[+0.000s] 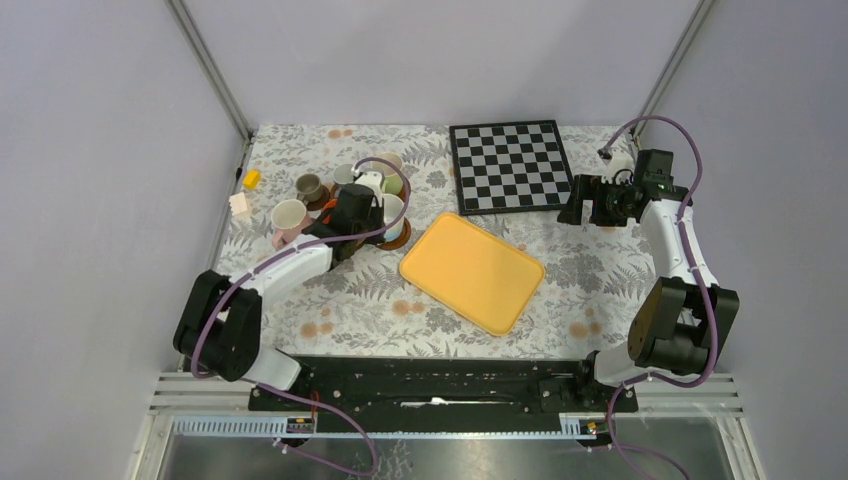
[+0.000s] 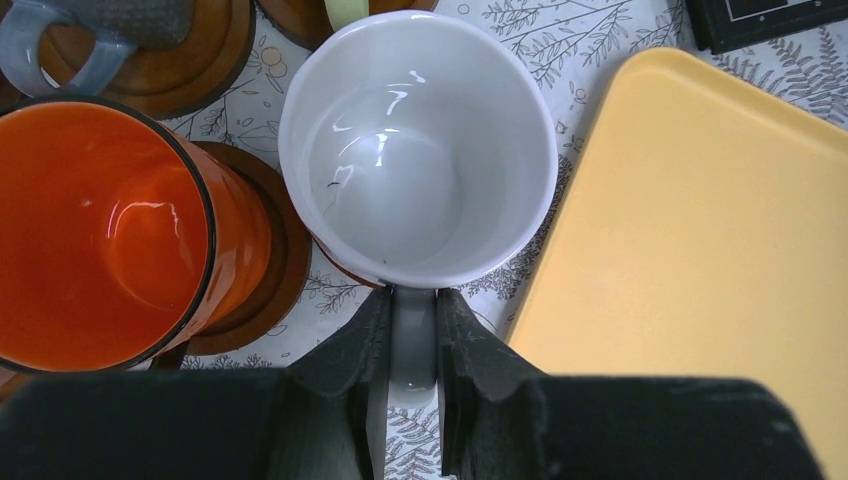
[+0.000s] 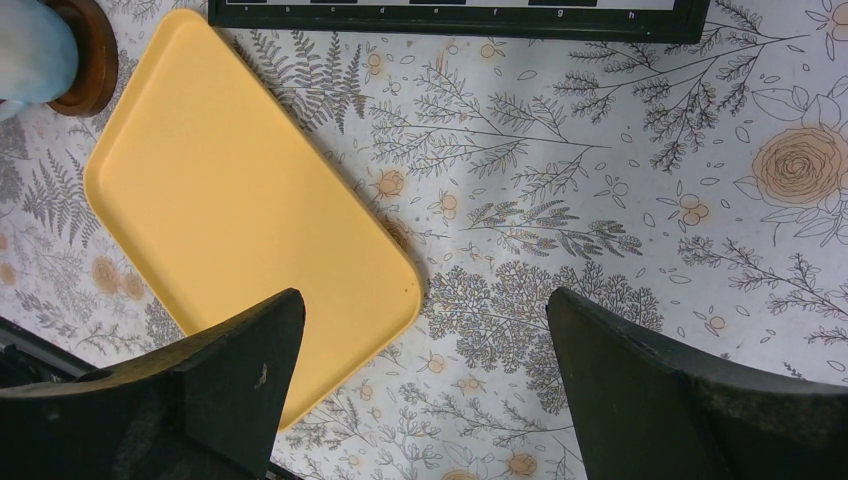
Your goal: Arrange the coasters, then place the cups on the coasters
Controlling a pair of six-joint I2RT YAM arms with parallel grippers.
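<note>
At the far left edge of the bench lie a small yellow block and a white block. Right of them the cups stand clustered. A pinkish cup shows its white inside, and a grey-brown cup stands just beyond it.

In the left wrist view, a blue-grey cup sits on a dark-brown coaster at the far left. Nearer, the orange-red cup sits on a second coaster; its glossy inside shows only reflections. Just right of it is the white cup, whose inside shows highlights and one thin dark fleck. The left fingers pinch its handle from both sides. The edge of a third coaster shows under the white cup, but it cannot be told whether the cup rests on it. The handle of the pale green cup shows at the far edge.

The yellow tray lies flat just right of the white cup, its surface plain yellow. The chessboard lies beyond it.

At the right, the right fingers are spread wide over the flowered bench cloth, beside the tray's right end.
</note>
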